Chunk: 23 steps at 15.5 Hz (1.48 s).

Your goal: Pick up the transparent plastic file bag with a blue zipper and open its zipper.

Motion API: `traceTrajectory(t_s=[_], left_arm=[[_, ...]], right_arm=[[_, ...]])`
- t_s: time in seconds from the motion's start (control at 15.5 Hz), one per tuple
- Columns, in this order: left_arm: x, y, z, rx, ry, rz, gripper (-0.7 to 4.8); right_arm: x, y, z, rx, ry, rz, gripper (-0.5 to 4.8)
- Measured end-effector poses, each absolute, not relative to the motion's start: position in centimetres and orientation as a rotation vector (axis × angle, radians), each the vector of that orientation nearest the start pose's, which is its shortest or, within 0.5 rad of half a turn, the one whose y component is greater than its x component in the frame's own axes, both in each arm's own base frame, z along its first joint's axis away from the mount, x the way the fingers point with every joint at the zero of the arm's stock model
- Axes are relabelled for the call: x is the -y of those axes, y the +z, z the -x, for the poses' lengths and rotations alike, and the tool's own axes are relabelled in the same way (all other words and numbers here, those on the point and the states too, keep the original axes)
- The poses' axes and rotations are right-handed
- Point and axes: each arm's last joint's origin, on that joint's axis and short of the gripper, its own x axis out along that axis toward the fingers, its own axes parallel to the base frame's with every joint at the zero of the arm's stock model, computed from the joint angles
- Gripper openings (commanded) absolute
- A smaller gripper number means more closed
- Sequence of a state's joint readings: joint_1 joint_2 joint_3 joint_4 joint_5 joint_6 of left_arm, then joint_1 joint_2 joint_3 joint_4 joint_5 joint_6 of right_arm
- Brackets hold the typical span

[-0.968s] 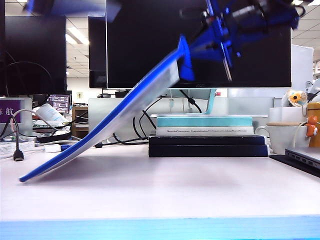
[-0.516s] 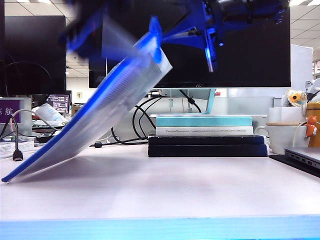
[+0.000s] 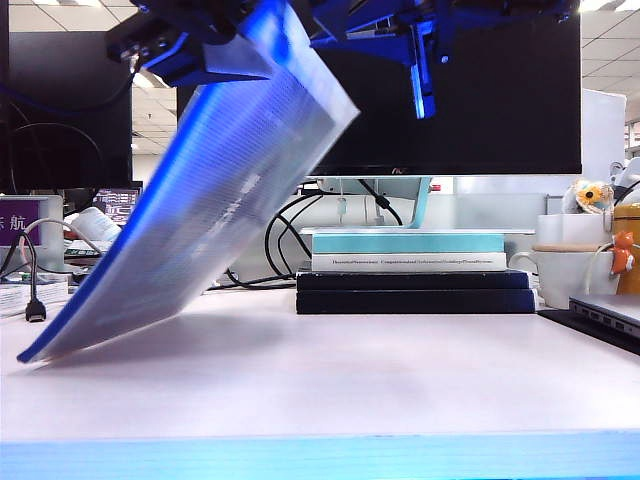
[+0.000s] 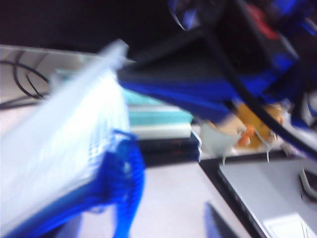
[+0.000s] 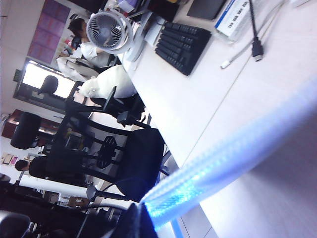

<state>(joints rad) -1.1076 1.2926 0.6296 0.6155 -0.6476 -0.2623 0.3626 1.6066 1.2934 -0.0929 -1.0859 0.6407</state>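
Observation:
The transparent plastic file bag (image 3: 215, 190) hangs tilted, its lower corner at the table's left. The blue zipper (image 3: 150, 210) runs along its left edge. My right gripper (image 3: 318, 24) reaches in from the upper right and is shut on the bag's top end. In the right wrist view the right gripper (image 5: 143, 222) pinches the glowing bag edge (image 5: 223, 153). My left gripper (image 3: 190, 48) sits at the top left, against the zipper edge. In the blurred left wrist view the left gripper (image 4: 171, 218) has its jaws apart. The bag (image 4: 59, 148) and its blue zipper (image 4: 121, 173) lie beside one finger.
A stack of books (image 3: 405, 270) stands mid-table in front of a monitor (image 3: 450, 90). A white mug (image 3: 570, 272) and a laptop edge (image 3: 605, 315) are at the right. Cables (image 3: 35, 290) lie at the left. A keyboard (image 5: 181, 42) and fan (image 5: 109, 29) are beyond the table.
The bag's top end has swung up and to the left, so the bag stands steeper. The left gripper has come in to the top left of the bag.

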Motion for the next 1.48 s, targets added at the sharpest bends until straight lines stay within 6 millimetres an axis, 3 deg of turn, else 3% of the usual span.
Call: traceTrajectory(t_s=[0.13, 0.19, 0.39, 0.52, 0.71, 0.84, 1.16, 1.48], left_arm=[[23.1, 24.9, -14.0, -0.085, -0.452, 0.227, 0.58], [23.0, 25.0, -14.0, -0.084, -0.452, 0.223, -0.06], [23.3, 24.9, -13.9, -0.08, -0.537, 0.143, -0.06], [23.1, 24.8, -13.8, -0.084, -0.545, 0.076, -0.06], [20.5, 28.0, -12.5, -0.007, -0.558, 0.007, -0.06], [18.3, 29.5, -11.7, 0.01, -0.52, -0.065, -0.06], [14.9, 30.1, -12.3, -0.035, -0.571, -0.106, -0.06], [13.5, 33.0, -13.9, -0.01, -0.71, -0.075, -0.06]], right_arm=[[-14.9, 32.1, -32.0, -0.859, 1.263, -0.675, -0.02], [-14.9, 32.3, -32.0, -0.855, 1.265, -0.674, -0.02], [-14.9, 32.3, -32.0, -0.844, 1.27, -0.663, 0.04], [-14.6, 32.3, -32.1, -0.776, 1.297, -0.585, 1.23], [-13.4, 31.4, -32.2, -0.697, 1.307, -0.43, 1.3], [-12.9, 31.1, -32.1, -0.664, 1.322, -0.353, 3.36], [-13.7, 31.6, -31.1, -0.509, 1.613, -0.26, 3.38], [-15.9, 30.9, -29.7, -0.437, 1.656, -0.085, 3.38]])
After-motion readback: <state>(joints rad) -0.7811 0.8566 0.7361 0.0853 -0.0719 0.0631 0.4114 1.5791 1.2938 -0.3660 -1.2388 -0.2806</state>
